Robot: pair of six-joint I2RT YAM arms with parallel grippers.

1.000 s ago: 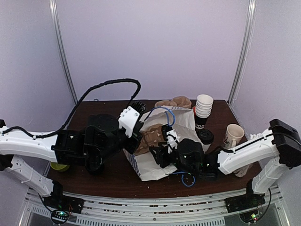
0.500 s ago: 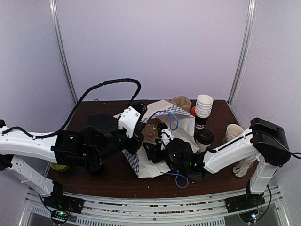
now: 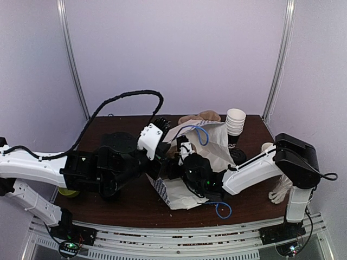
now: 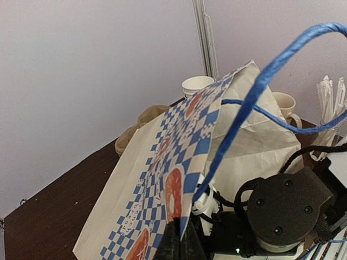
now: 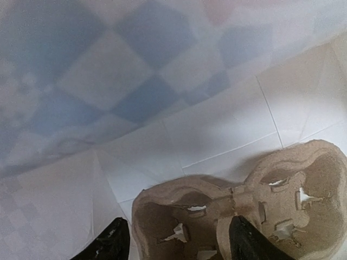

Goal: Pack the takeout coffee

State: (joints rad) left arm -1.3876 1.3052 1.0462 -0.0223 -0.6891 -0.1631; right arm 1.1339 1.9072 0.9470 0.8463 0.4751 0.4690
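Observation:
The takeout coffee (image 3: 237,156), a cup with a black lid, stands at the right of the bag below the stack of lidless cups (image 3: 235,121); the bag partly hides it. The white paper bag (image 3: 214,146) has a blue checker and donut print (image 4: 179,157) and blue cord handles (image 4: 255,97). My left gripper (image 4: 181,245) is shut on the bag's upper edge and holds the mouth up. My right gripper (image 5: 176,246) is inside the bag, open, its fingers (image 5: 111,244) on either side of the near end of a brown cardboard cup carrier (image 5: 255,206).
A cream mug (image 3: 266,148) stands at the right behind the right arm, and shows in the left wrist view (image 4: 284,103). More brown carriers (image 3: 200,116) lie at the back. White wrapped sticks (image 4: 331,97) stand far right. A yellow object (image 3: 67,190) lies under the left arm.
My right arm has reached further left into the bag. The bag's mouth is still held up, and a blue handle loop still lies on the table at the front right.

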